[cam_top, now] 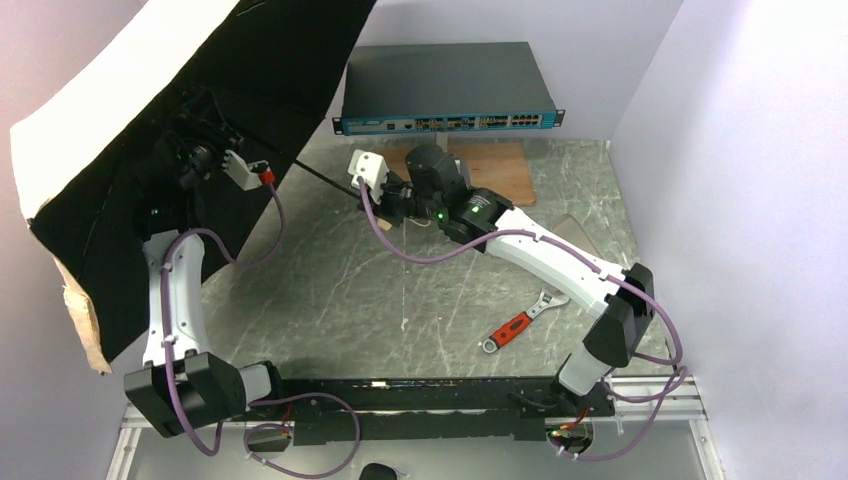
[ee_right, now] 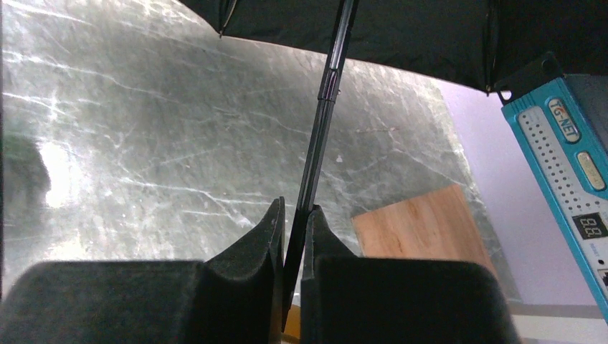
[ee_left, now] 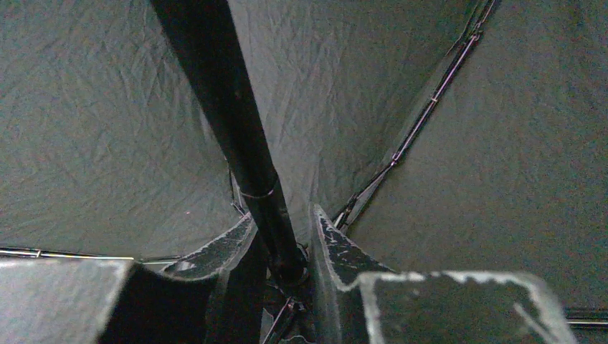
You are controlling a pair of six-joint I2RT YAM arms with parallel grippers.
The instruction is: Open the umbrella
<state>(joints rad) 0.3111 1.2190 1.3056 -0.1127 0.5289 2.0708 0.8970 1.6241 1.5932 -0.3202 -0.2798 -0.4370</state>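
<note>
"While I've got all three feeds up, what do you want first?"

"Biggest thing, then work down to the pincers."

"The umbrella (cam_top: 100, 200) is spread wide. It has crinkled matte black lining, a pale outer skin showing at the rim, and thin metal ribs. My left gripper (ee_left: 283, 215) sits inside the canopy, which arches all around it. Below my right gripper (ee_right: 294, 206) lies the table (ee_right: 143, 143), glossy grey stone with white veins. The slim black shaft (ee_right: 323, 107) runs straight out from that gripper's tips."

"And the grips?"

"On the right, the black foam-textured jaws are pressed together on the shaft, holding it. On the left, scuffed, white-edged fingers (ee_left: 337, 251) stand partly apart astride the thicker round section, down at its collar. Whether they pinch it, I can't tell."
</note>
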